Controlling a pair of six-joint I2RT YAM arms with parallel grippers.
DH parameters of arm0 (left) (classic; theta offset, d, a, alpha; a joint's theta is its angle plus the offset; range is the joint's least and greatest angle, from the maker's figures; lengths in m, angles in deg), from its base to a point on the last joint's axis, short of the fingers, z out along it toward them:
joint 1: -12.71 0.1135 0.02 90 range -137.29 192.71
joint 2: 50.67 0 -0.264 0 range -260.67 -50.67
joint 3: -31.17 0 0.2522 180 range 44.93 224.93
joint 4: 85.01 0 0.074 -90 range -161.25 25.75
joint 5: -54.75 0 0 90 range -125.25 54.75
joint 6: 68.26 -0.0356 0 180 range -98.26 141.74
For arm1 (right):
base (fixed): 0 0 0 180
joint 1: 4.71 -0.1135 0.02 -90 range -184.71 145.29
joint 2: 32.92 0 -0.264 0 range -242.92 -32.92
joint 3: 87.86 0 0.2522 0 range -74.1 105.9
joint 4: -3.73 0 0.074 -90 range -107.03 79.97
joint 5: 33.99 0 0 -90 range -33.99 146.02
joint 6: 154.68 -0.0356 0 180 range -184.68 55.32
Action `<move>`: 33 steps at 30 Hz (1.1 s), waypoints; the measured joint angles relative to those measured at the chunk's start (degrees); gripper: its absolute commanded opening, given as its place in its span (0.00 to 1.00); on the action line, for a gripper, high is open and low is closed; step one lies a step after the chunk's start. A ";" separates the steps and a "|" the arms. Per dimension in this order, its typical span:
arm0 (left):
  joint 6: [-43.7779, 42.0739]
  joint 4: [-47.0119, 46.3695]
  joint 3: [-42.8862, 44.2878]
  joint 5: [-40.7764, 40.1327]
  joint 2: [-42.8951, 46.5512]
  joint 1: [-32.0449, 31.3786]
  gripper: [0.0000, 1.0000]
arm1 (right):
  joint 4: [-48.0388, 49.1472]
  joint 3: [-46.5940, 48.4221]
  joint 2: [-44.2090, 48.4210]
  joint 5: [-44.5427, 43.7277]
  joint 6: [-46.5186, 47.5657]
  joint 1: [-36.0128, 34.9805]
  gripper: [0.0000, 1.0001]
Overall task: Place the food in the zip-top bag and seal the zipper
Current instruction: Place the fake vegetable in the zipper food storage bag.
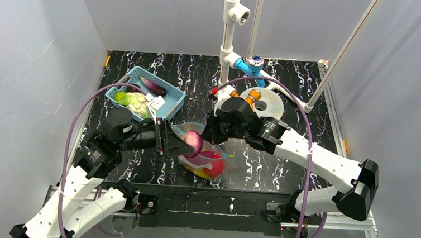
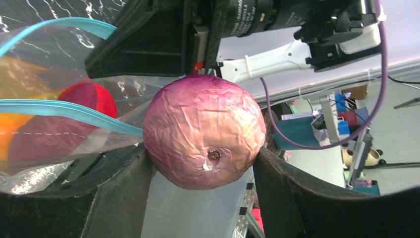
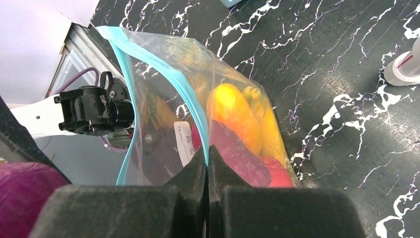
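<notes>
The black marbled table (image 1: pixel 300 86) lies under both of your arms. On it, directly ahead of the right gripper (image 3: pixel 208 161), you have the zip-top bag (image 3: pixel 163 99) — clear and crinkly, with its mouth lifted and turned toward the left arm. The right jaws are clenched on the mouth edge of the bag, with the plastic pinched between the two black pads. The blue basket (image 1: pixel 173 108) stands farther out on the table than the left gripper (image 2: pixel 203 168), near it but apart from the bag, with green and purple food inside. The left jaws are grasping a purple round vegetable (image 2: pixel 204 130), one finger pressed on each side. It hangs right at the mouth of the bag, and you cannot tell if it has passed the edge. Deeper in the bag, beyond the right fingertips, a yellow-orange piece (image 3: pixel 233 114) and a red piece (image 3: pixel 277 174) lie together. A white label (image 3: pixel 184 141) sits on the bag wall just left of the right jaws. The zipper (image 3: pixel 130 69) — the thin teal strip — runs away from the right fingertips along the mouth, its two sides apart.
</notes>
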 measured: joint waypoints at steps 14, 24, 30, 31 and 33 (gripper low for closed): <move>-1.38 7.17 1.40 -11.50 -5.97 -2.69 0.72 | -0.61 0.00 0.50 -0.04 0.00 0.02 0.01; -0.63 10.86 3.26 -12.41 -5.90 -2.95 0.59 | -0.96 0.00 0.59 0.04 0.00 0.02 0.01; 0.74 8.94 4.74 -12.61 -7.13 -2.95 0.38 | -0.92 0.00 0.59 0.81 -0.22 0.02 0.01; 0.92 8.31 5.05 -12.90 -7.30 -2.95 0.39 | -0.90 0.00 0.59 0.92 -0.26 0.02 0.01; 1.57 7.26 5.18 -13.18 -7.48 -2.95 0.46 | -0.85 0.00 0.61 1.09 -0.39 0.02 0.01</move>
